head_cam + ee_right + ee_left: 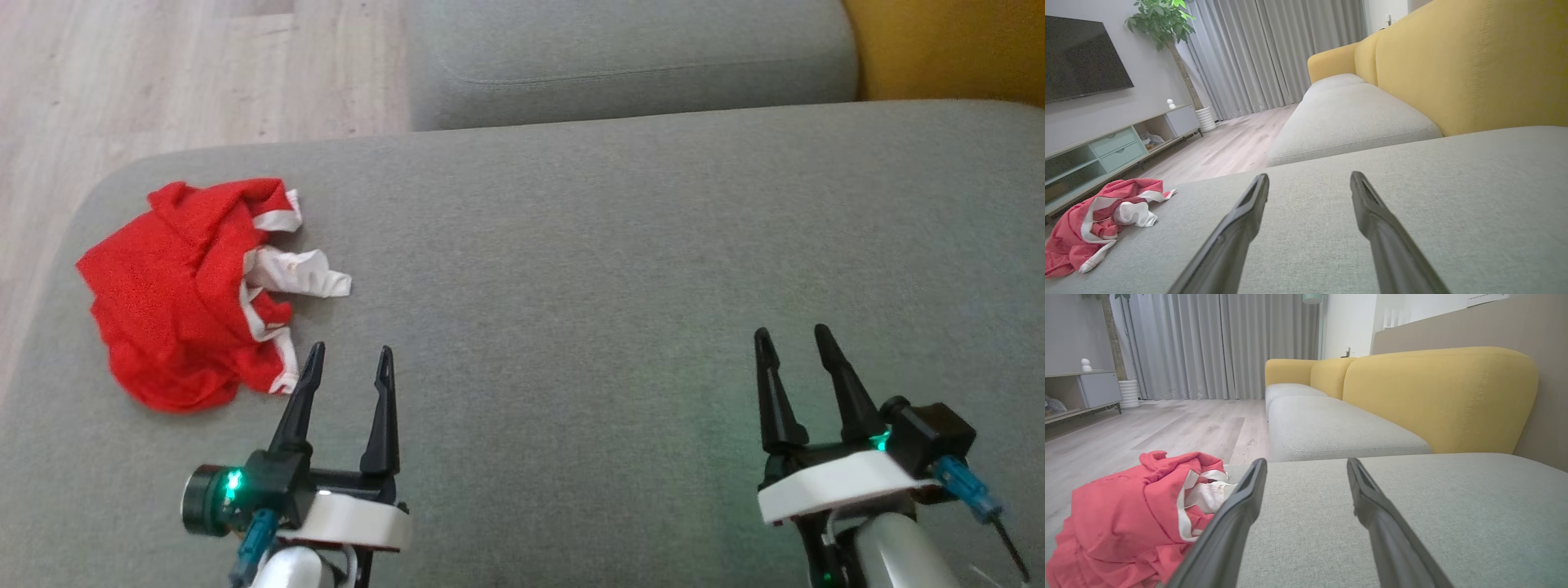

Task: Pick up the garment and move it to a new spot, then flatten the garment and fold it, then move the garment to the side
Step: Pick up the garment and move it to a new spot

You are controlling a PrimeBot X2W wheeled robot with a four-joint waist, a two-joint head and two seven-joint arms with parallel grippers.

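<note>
2 grippers stand with fingers spread wide and nothing between them: the left gripper and the right gripper. Both sit low over the grey seat cushion. The garment, red with white trim, lies crumpled at the cushion's left end, just beside the left gripper. Step in hand: the initial pick-up, not yet begun. The next move probably calls for the left gripper to swing left, descend onto a raised fold, and close.

At the left of the head view we see the garment, bright red with white trim, on a plain grey cushion. At upper right the sofa back is mustard yellow. At upper left the floor is pale wood grain.
</note>
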